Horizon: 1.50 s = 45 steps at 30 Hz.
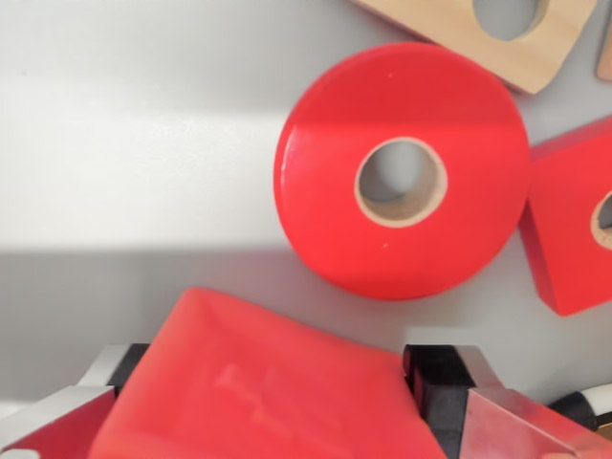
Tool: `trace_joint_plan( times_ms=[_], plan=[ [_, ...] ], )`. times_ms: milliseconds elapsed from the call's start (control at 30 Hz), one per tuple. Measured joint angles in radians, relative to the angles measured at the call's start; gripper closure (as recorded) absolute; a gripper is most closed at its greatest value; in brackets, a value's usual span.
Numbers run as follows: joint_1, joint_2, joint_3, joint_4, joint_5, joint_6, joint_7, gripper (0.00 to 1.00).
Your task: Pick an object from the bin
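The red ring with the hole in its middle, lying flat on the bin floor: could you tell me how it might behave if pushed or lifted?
The red ring lies flat, so it would probably slide, not roll. Bare wood shows inside its hole, suggesting it is rigid. Its glossy paint may be slippery.

grey bin floor (143, 143), red ring (402, 172), red block (571, 225), wooden piece (521, 43)

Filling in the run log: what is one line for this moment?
view: wrist | pincer: shut on red block | below: red ring, red square piece, wooden piece on bin floor
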Motion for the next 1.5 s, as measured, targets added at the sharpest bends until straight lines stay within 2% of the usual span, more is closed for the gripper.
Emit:
trace_joint_plan(
  times_ms=[400, 633, 933, 1200, 1500],
  plan=[
    [-0.002, -0.015, 0.002, -0.004, 0.0, -0.009, -0.001, 1.0],
    [-0.009, -0.058, 0.011, -0.016, 0.005, -0.039, -0.004, 1.0],
    [-0.022, -0.127, 0.027, -0.032, 0.018, -0.091, -0.014, 1.0],
    [-0.032, -0.21, 0.042, -0.046, 0.042, -0.158, -0.03, 1.0],
    [-0.034, -0.297, 0.049, -0.052, 0.071, -0.237, -0.051, 1.0]
  ],
)
